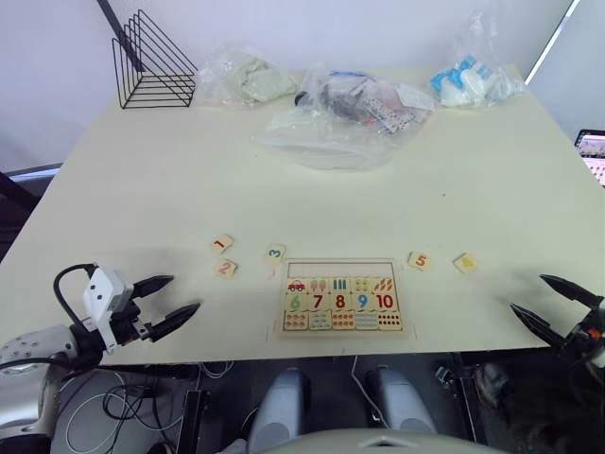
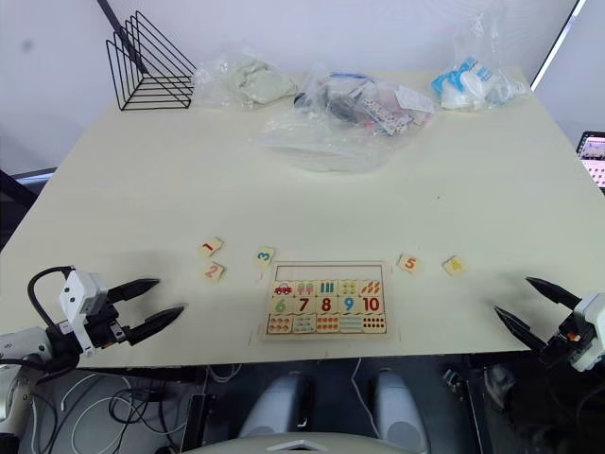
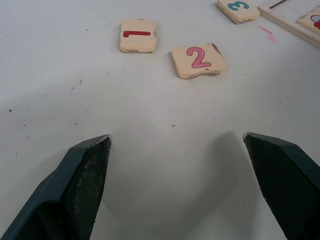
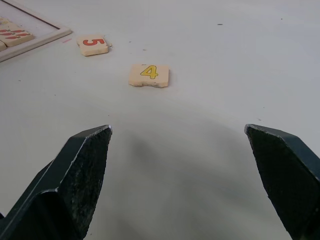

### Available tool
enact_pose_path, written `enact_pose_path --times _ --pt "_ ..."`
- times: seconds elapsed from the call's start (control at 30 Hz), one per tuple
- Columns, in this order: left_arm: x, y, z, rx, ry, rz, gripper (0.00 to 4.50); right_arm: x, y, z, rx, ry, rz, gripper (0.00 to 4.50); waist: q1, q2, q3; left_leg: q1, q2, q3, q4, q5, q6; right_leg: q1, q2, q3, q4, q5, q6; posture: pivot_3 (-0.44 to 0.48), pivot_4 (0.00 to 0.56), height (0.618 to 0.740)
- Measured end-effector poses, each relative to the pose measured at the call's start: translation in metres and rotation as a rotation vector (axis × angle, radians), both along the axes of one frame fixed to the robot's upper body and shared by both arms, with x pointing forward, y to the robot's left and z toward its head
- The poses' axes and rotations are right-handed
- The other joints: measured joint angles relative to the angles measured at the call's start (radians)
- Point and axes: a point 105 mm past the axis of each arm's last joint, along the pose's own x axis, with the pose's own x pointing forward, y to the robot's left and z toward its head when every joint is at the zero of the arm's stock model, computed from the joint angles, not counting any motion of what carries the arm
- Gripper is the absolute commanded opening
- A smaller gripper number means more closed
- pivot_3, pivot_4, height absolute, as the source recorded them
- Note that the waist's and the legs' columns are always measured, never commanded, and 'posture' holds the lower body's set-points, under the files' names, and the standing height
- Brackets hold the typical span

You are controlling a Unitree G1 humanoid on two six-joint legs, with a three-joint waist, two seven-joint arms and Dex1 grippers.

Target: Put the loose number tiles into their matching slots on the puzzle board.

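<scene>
The flat pale-wood board (image 1: 342,296) has an empty top row of slots (image 1: 338,268). Square wooden tiles 1 (image 1: 222,244), 2 (image 1: 225,268) and 3 (image 1: 275,253) lie left of it, 5 (image 1: 420,260) and 4 (image 1: 464,262) right. The left gripper (image 1: 164,303) and right gripper (image 1: 553,305) both gape, empty.

We saw our right gripper (image 4: 177,165) with its two fingers spread wide above the pale table (image 4: 225,60). Ahead lay the 4 tile (image 4: 149,75), and beyond it the 5 tile (image 4: 93,44), near the puzzle board's (image 4: 37,36) corner.
</scene>
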Motion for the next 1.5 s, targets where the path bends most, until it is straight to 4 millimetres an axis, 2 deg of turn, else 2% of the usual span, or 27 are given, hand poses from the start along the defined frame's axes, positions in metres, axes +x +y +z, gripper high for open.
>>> enact_pose_path --times 0.27,0.8,1.0,1.13,1.5 --pt "-0.001 0.001 -0.002 -0.026 -0.017 0.016 4.5 0.001 -0.001 -0.002 0.004 -0.005 0.025 4.47 0.0 0.0 0.0 0.0 0.0 0.0 0.0 0.0 0.0 0.0 0.0 0.0 0.0 0.0 0.0 0.0 0.15 0.74" --pt "0.012 0.004 0.007 -0.041 -0.071 0.018 4.5 -0.001 0.0 -0.001 -0.003 -0.021 0.062 4.47 0.001 0.0 0.0 0.0 0.0 0.0 0.0 0.0 0.0 0.0 0.0 0.0 0.0 0.0 0.0 0.0 0.15 0.74" --pt "0.032 0.009 0.029 -0.049 -0.128 0.007 4.5 -0.005 0.008 0.006 0.045 -0.04 0.127 4.47 0.002 0.0 0.0 0.0 0.0 0.0 0.0 0.0 0.0 0.0 0.0 -0.001 0.0 0.0 0.0 0.0 0.15 0.74" --pt "0.05 0.003 0.046 -0.011 -0.158 -0.052 4.5 -0.006 0.018 0.018 0.063 -0.078 0.201 4.47 0.002 0.0 0.0 0.0 -0.001 0.0 0.0 0.0 0.0 0.0 0.0 0.0 0.0 0.0 0.0 0.0 0.15 0.74" --pt "0.084 -0.008 0.048 0.067 -0.074 -0.171 4.5 -0.004 0.031 0.04 0.115 -0.147 0.334 4.47 0.002 0.0 0.0 0.0 -0.002 0.001 0.0 0.0 0.0 0.0 0.001 -0.001 0.0 0.0 0.0 0.0 0.15 0.74"
